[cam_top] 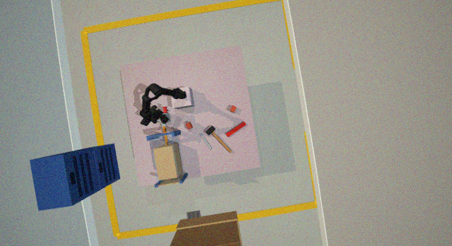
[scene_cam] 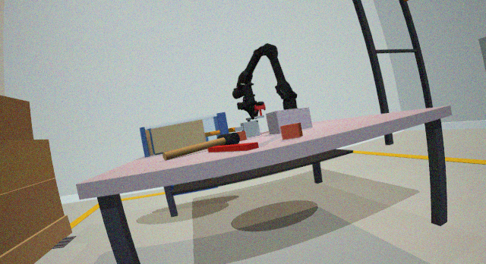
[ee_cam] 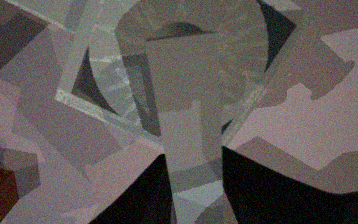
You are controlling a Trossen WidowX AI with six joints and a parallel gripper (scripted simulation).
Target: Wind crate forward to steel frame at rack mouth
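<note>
My gripper [cam_top: 163, 119] [scene_cam: 252, 117] [ee_cam: 192, 158] is shut on the grey bar of the winch handle [scene_cam: 260, 108] [ee_cam: 185, 75], whose red grip stands up beside the fingers. The bar lies over the middle of the grey winch [scene_cam: 250, 128] [ee_cam: 110, 120]; whether its key is in the hole is hidden. The tan crate [cam_top: 166, 162] [scene_cam: 178, 136] sits flat in the clear-panelled cubby. An orange strap [cam_top: 166, 137] [scene_cam: 213, 133] runs from its front toward the winch. A gap shows between the crate and the blue frame [cam_top: 153, 136] [scene_cam: 224, 123] at the mouth.
A hammer [cam_top: 221, 141] [scene_cam: 194, 148], a red bar [cam_top: 236, 129] [scene_cam: 233, 147] and a thin grey tool [cam_top: 205, 141] lie on the bench. One orange block [cam_top: 188, 125] [scene_cam: 241, 136] is near the winch, another [cam_top: 232, 109] [scene_cam: 291, 130] farther off. My arm stands on a pale block [scene_cam: 288, 120].
</note>
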